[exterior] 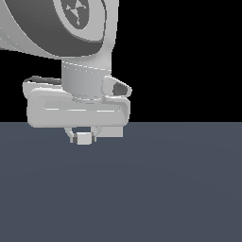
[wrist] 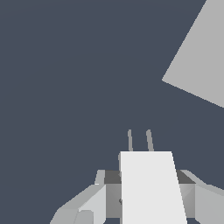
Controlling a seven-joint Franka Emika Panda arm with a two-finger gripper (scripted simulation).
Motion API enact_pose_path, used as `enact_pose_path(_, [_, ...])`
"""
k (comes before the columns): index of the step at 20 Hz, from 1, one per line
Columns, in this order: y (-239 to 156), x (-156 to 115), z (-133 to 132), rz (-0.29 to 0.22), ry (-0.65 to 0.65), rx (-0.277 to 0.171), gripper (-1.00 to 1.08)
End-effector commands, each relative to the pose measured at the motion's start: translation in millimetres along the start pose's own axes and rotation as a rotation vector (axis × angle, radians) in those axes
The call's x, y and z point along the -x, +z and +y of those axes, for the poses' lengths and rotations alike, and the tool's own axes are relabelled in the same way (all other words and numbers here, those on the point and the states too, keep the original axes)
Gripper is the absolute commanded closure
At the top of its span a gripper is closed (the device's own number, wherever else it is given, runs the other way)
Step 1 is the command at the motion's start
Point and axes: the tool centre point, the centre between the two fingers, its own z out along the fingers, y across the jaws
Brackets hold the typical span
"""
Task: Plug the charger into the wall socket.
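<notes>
The socket (wrist: 199, 57), a flat grey plate, lies well ahead of the gripper (wrist: 146, 199) and off to one side of its line, only one corner in the wrist view. The gripper clamps the charger (wrist: 151, 188), its two prongs (wrist: 140, 141) pointing forward, past the plate, not at it.

Fingers (wrist: 89, 205) clamped on the charger (wrist: 151, 188), one on each flank; its two prongs (wrist: 140, 141) jut out ahead of the fingertips with nothing touching them. Straight ahead of the prongs: bare dark bench (wrist: 65, 65), no obstacle. Only solid thing ahead is the wall socket (wrist: 201, 57), a pale plate standing well apart and off to one side of the prong line, cut by the picture edge; its holes not visible. Exterior view: open bench (exterior: 165, 189) all round beneath the fingers (exterior: 74, 137), nothing standing near them.
</notes>
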Motion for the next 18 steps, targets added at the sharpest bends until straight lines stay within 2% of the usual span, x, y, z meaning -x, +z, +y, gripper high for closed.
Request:
enact_pose_path(1, [-3.9, -4.8, 3.6, 0.002, 0.060, 0.029, 1.08])
enact_pose_path(18, [-22.5, -22.2, 23.0, 0.002, 0.344, 0.169, 1.08])
